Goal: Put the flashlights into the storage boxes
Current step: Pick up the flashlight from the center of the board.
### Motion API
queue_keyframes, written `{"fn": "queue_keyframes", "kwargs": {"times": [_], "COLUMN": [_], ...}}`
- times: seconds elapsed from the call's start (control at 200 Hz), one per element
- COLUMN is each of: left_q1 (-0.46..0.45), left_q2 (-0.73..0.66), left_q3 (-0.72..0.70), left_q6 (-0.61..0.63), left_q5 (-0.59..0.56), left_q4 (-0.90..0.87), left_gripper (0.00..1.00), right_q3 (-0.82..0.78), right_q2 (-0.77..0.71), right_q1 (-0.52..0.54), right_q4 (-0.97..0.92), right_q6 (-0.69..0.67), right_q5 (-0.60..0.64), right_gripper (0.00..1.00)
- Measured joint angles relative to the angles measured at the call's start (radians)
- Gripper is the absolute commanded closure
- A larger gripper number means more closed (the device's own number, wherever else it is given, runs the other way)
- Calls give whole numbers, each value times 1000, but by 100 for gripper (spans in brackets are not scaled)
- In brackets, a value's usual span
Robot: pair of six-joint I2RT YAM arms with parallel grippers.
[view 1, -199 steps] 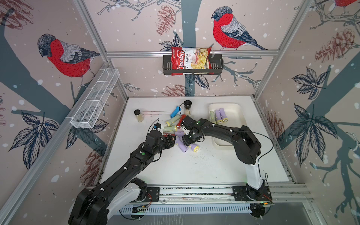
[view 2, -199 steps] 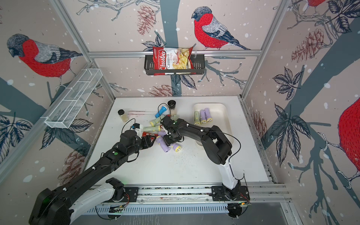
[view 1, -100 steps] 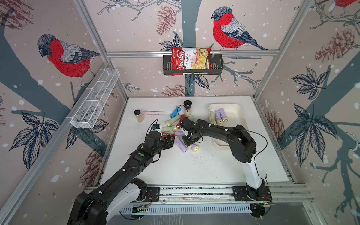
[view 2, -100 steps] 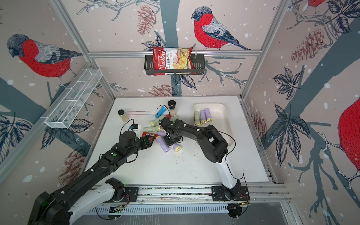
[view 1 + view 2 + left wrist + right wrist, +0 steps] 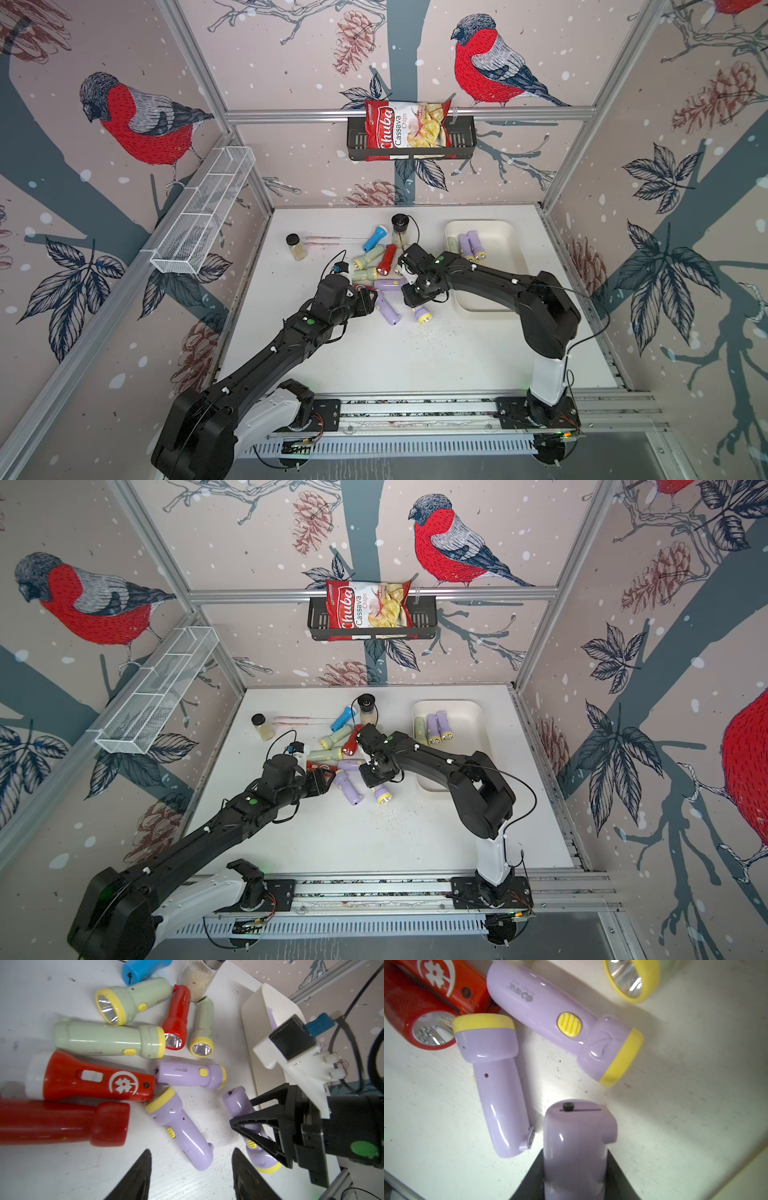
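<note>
Several flashlights lie in a loose pile mid-table: pale green (image 5: 99,1039), red (image 5: 97,1078) and lilac ones (image 5: 191,1074), plus a blue one (image 5: 374,237). My right gripper (image 5: 576,1155) is shut on a lilac flashlight (image 5: 577,1132) at the pile's near right side; its yellow head (image 5: 424,318) pokes out below the fingers in a top view. My left gripper (image 5: 191,1151) stands open just short of another lilac flashlight (image 5: 182,1126) that lies on the table. At the back right, the cream storage box (image 5: 505,237) holds one pale green and two lilac flashlights (image 5: 471,245).
Two clear black-capped spice jars (image 5: 296,246) (image 5: 400,228) stand behind the pile. A white wire-mesh basket (image 5: 203,212) hangs on the left wall. On the back wall, a black basket (image 5: 461,137) holds a chips bag. Both arms meet at the pile, close together.
The right gripper has shut on the lilac flashlight. The left arm has barely moved and its jaws stay open.
</note>
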Motion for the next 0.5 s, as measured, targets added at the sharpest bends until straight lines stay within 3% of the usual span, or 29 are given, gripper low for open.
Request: {"fn": "queue_keyframes", "kwargs": {"times": [0.5], "left_q1": [-117], "left_q2": [280], "left_q3": [219], "left_q6": [107], "left_q5": [19], "left_q4": [48], "left_gripper": [39], "right_q3": [-92], "right_q2": [-262], "right_q1": [-286], "right_q4": [-16], "right_q6": [36], "right_q5": [-131], "right_gripper": [71]}}
